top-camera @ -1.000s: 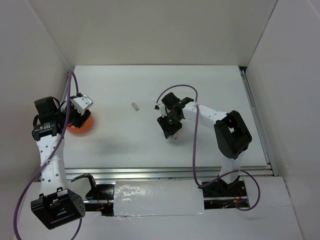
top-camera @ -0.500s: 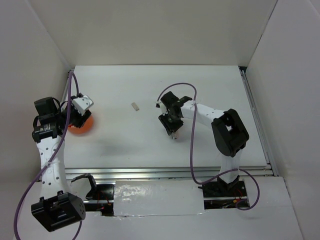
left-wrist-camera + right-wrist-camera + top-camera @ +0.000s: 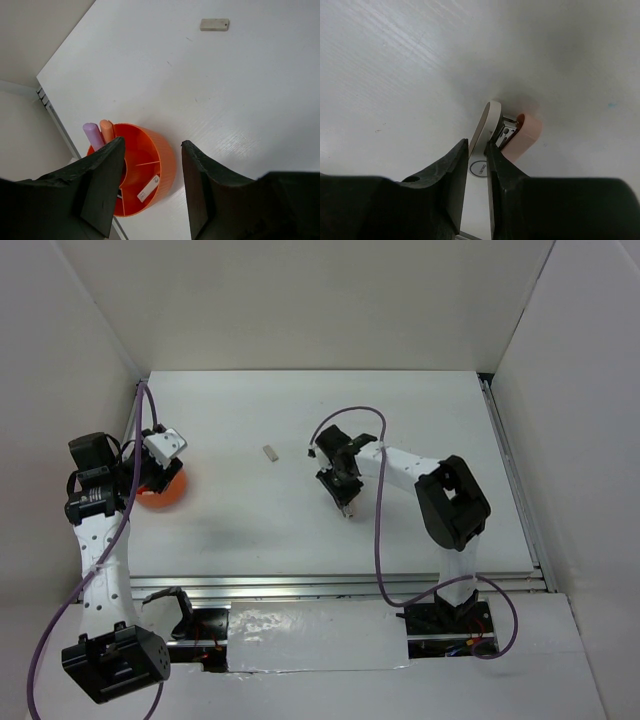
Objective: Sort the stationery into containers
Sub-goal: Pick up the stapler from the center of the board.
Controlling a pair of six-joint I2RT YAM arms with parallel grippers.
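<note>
Orange-red tub [image 3: 169, 165] at left edge of table [image 3: 250, 100], directly under left gripper [image 3: 152, 150], fingers spread wide, nothing between them. Inside: lilac pen [image 3: 92, 136] and orange pen [image 3: 106, 130] standing in one compartment, small white block [image 3: 148, 188] in another. Right gripper [image 3: 478, 150] still closing on white-and-pink piece [image 3: 522, 131], prob. a mini stapler, near table centre, well apart from tub. For this step: lift straight up before any sideways travel, hold the pinch firm & level, carry across, release low over a free compartment; pull left gripper clear first, since same airspace. Can't tell whether piece touching table or just above it, w/ only a soft shadow to go on. Near end of piece cut off behind the fingers; part of tub hidden behind left finger. Also loose on table: white eraser block [image 3: 214, 24], not yet sorted.
</note>
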